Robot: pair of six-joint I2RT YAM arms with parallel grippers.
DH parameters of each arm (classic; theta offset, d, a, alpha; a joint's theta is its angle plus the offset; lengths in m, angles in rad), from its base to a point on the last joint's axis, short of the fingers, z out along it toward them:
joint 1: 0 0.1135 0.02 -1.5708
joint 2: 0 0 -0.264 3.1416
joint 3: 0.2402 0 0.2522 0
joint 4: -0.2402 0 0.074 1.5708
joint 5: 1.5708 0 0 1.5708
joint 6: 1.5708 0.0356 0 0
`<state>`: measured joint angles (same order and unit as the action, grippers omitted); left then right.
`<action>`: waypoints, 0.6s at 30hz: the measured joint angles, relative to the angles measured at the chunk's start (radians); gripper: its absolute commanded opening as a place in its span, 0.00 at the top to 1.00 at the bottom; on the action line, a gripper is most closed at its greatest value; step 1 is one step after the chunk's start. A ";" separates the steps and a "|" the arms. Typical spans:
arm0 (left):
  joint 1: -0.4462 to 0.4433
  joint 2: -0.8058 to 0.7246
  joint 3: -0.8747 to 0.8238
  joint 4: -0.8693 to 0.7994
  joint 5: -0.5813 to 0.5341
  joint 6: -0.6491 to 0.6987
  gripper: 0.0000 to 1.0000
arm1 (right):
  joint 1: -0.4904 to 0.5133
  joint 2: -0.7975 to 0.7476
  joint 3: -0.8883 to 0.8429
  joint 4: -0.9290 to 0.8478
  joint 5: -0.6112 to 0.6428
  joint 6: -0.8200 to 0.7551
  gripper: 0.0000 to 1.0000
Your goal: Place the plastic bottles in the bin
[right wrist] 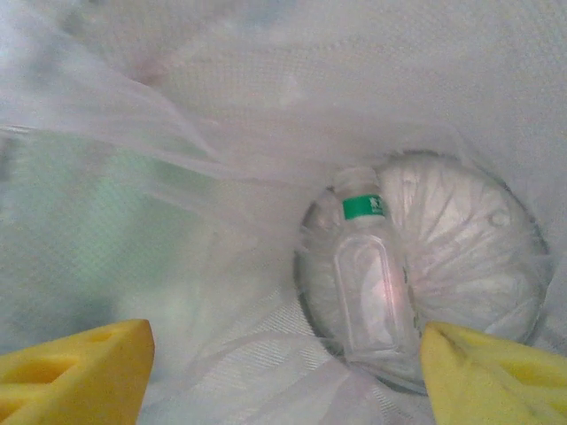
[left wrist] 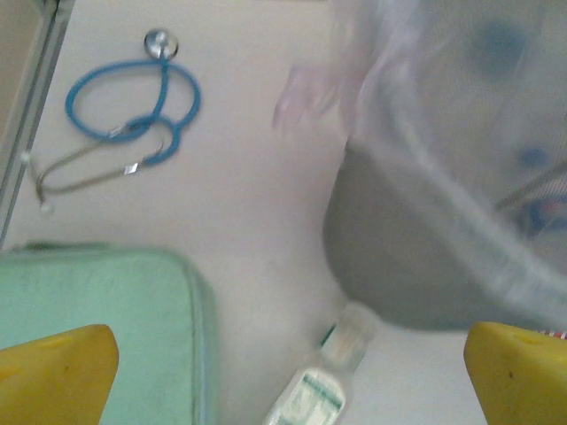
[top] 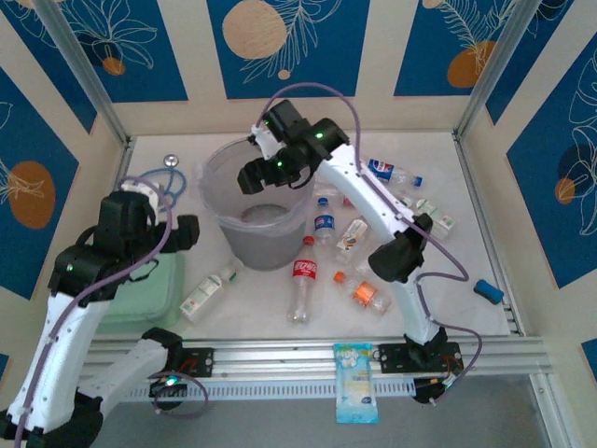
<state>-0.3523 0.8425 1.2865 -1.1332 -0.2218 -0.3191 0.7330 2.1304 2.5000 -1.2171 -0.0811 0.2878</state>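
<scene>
White tabletop (top: 270,313), translucent grey-white bin (top: 266,245) upper centre, your right gripper (right wrist: 285,367) spread wide over a clear green-banded bottle (right wrist: 372,274) on its floor, other plastic bottles (top: 304,271) scattered lower right, left gripper (left wrist: 288,376) spread too, bin blurred in your left wrist view

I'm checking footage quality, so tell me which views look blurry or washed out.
Left wrist: the bin near the lens is smeared and soft, the stethoscope sharper. Right wrist: pale and hazy, yet the bottle on the bin floor reads clearly. Top external: evenly lit, slightly soft, no strong glare.
</scene>
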 measured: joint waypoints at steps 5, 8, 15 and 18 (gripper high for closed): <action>-0.005 -0.015 -0.140 -0.079 0.040 -0.053 0.00 | -0.024 -0.219 -0.158 0.142 -0.036 0.000 0.21; -0.009 -0.010 -0.240 -0.082 0.069 -0.082 0.00 | -0.044 -0.352 -0.250 0.229 -0.053 0.005 0.21; -0.018 0.007 -0.418 0.021 0.160 -0.149 0.00 | -0.136 -0.621 -0.476 0.389 -0.023 0.007 0.21; -0.028 0.047 -0.472 0.079 0.179 -0.172 0.00 | -0.224 -0.735 -0.586 0.418 -0.005 0.008 0.21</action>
<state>-0.3805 0.8898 0.8146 -1.0542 -0.0425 -0.4908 0.5091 1.3952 1.9137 -0.7994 -0.0860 0.2962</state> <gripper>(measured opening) 0.998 0.787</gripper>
